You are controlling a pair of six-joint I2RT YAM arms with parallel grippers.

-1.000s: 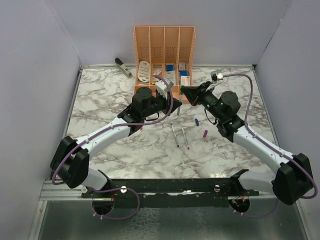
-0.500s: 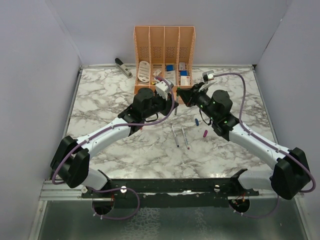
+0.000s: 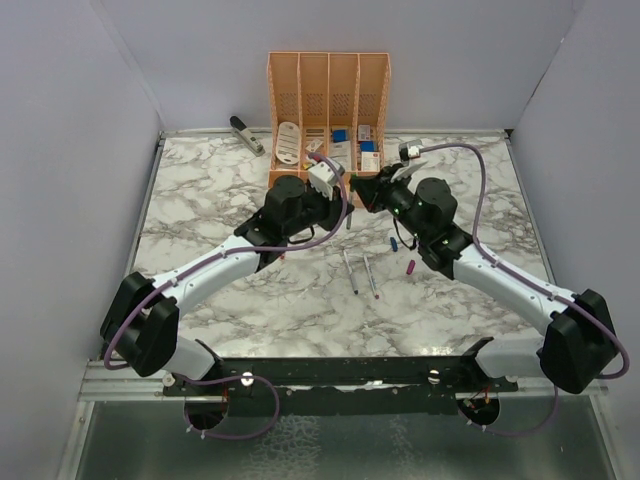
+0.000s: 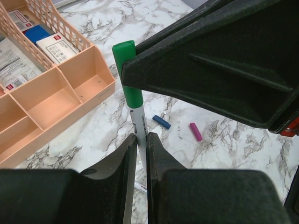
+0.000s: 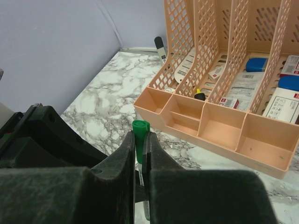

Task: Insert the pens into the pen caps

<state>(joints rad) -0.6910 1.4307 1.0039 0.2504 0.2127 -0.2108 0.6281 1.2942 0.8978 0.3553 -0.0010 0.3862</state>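
where grey walls [image 3: 80, 150] close in, marbled table [image 3: 200, 200], loose pens [image 3: 350, 271], orange organizer [image 3: 300, 75]

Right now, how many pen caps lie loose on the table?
2: a blue cap and a magenta cap, close together right of centre in the top view. Others may be hidden.

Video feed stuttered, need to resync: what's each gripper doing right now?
Left gripper: closed, holding the pen by its grey-white barrel.
Right gripper: closed, holding the green cap at that pen's end.
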